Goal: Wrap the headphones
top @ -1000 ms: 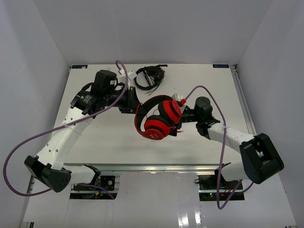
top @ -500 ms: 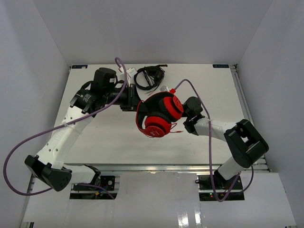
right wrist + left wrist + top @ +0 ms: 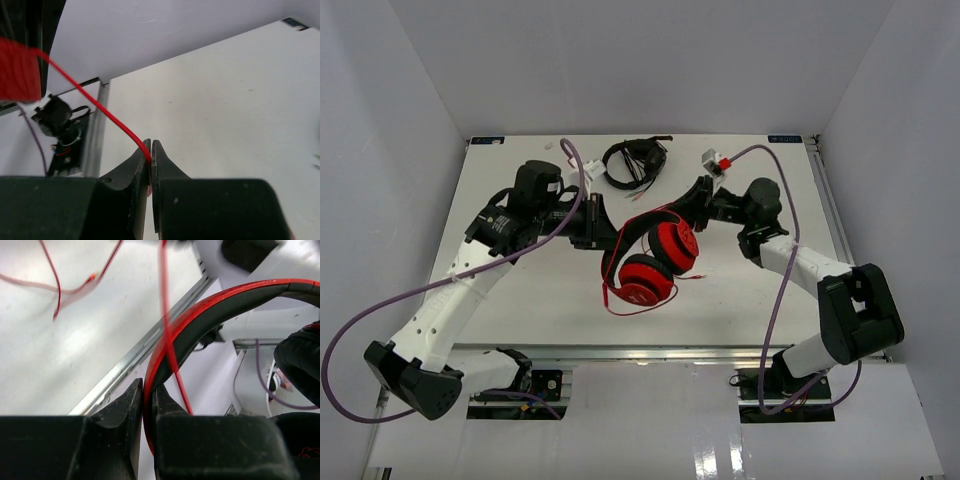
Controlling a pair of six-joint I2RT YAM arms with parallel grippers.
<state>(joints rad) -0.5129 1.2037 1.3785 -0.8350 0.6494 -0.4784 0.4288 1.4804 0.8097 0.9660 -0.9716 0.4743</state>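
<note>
There, the right gripper [image 3: 151,145] has just snapped its jaws closed on the thin red cable [image 3: 100,107], so a wrapping pull can begin. The left gripper [image 3: 148,386] has its jaws clenched on the headband [image 3: 215,305]. The red headphones [image 3: 645,265] dangle over mid-counter [image 3: 750,300], black padding inside the cups. Beyond them lie the black headphones [image 3: 632,160].
</note>
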